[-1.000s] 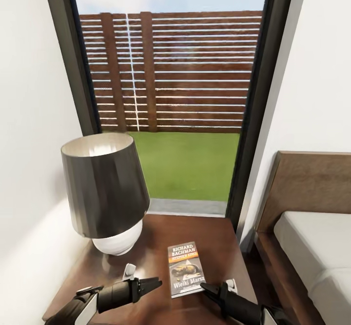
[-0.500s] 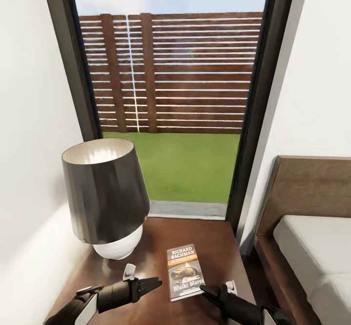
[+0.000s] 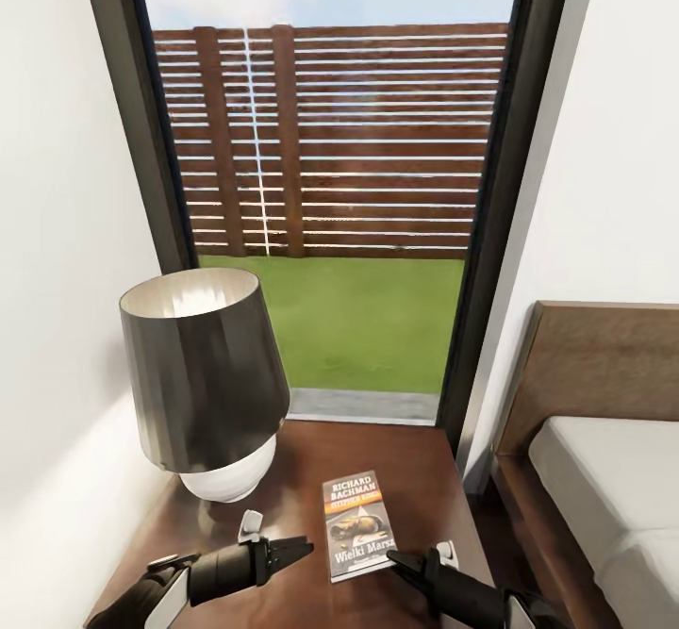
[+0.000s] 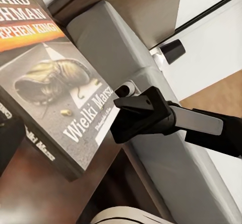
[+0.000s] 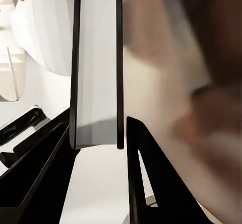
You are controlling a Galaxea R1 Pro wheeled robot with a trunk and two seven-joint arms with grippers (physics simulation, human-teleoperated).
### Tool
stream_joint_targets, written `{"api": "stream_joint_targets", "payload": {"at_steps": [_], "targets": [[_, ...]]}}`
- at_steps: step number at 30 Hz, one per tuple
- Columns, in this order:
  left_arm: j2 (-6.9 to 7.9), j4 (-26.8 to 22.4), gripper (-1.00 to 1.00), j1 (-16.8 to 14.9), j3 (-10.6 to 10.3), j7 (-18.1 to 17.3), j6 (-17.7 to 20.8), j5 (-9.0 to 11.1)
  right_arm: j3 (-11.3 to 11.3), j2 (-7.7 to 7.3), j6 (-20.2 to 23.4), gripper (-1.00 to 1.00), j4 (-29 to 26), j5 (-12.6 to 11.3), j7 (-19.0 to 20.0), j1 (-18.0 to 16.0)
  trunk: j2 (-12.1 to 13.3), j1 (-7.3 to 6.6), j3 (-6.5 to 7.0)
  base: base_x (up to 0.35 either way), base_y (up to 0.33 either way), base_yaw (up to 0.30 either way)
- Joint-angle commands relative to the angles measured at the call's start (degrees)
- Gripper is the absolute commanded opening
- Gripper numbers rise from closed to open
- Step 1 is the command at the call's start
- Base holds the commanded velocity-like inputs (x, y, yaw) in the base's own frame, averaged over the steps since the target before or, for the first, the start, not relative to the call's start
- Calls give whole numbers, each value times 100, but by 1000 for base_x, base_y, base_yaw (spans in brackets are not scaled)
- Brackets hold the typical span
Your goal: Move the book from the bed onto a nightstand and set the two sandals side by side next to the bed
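Observation:
The book [image 3: 356, 523], a dark paperback with an orange band, is held up above the dark reddish-brown nightstand [image 3: 420, 469] by my right gripper, right of the lamp. My right gripper [image 3: 394, 559] is at the book's near right corner. In the right wrist view its fingers [image 5: 143, 183] straddle the book's pale page edge [image 5: 97, 83]. My left gripper [image 3: 306, 546] hovers over the nightstand just left of the book [image 4: 55, 83], open and empty. The right gripper [image 4: 121, 126] also appears in the left wrist view. The bed [image 3: 613, 488] lies to the right. The sandals are out of view.
A lamp [image 3: 203, 374] with a dark shade and white base takes up the nightstand's left half. A tall glass door [image 3: 330, 186] stands behind, showing grass and a slatted fence. White walls close in on both sides. The brown headboard [image 3: 594, 365] rises beside the nightstand.
The head view shifted slightly a second ago, so everything sits a little lower in the picture. The book and both grippers have stayed where they were.

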Motion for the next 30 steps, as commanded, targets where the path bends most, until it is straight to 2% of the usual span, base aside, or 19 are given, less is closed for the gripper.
{"api": "stream_joint_targets", "payload": {"at_steps": [1, 7, 12, 30], "targets": [[7, -1, 100, -4, -39, -6, 60, 55, -14, 2, 34, -100, 1, -12, 7, -2, -2, -1, -6, 0, 0, 0], [8, -1, 100, -4, -39, -6, 60, 55, -14, -1, 48, -100, -9, -7, -127, -1, -2, -1, -6, 0, 0, 0], [7, -1, 100, -4, -39, -6, 60, 55, -13, -4, 68, -100, -10, -40, -684, -3, -2, -1, -6, 0, 0, 0], [7, -1, 100, -4, -39, -6, 60, 55, -13, -10, 85, -100, -2, -49, -742, -3, -2, -1, -6, 0, 0, 0]]}}
